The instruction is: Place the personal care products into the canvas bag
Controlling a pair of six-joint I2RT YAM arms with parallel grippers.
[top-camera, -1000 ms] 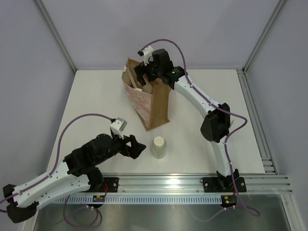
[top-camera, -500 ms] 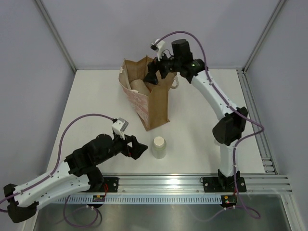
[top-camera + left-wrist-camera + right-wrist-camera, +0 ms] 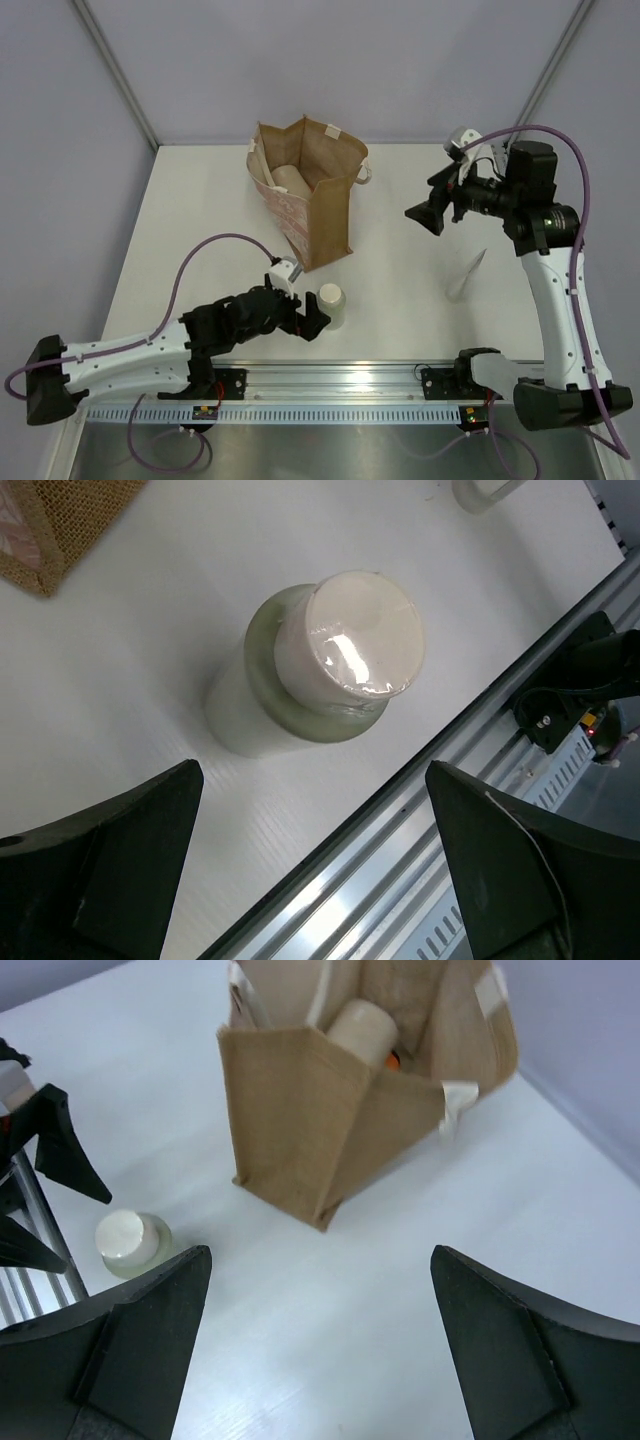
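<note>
The canvas bag (image 3: 318, 215) stands upright at the table's middle back, with a cream cylinder (image 3: 291, 180) inside it; the right wrist view shows the canvas bag (image 3: 320, 1130), that cylinder (image 3: 362, 1028) and a bit of orange beside it. A pale bottle with a cream cap (image 3: 331, 305) stands near the front edge. My left gripper (image 3: 312, 322) is open just left of it; the bottle (image 3: 325, 665) sits ahead of the open left gripper (image 3: 312, 770), not between the fingers. A whitish tube stands at the right. My right gripper (image 3: 430, 202) hangs open and empty, right of the bag.
A metal rail (image 3: 400, 378) runs along the table's near edge, close behind the left gripper. Frame posts and grey walls bound the table at the back and sides.
My right gripper has lifted out of the bag's mouth and swung away to the right, open. My left gripper has moved right, up to the cream-capped bottle.
</note>
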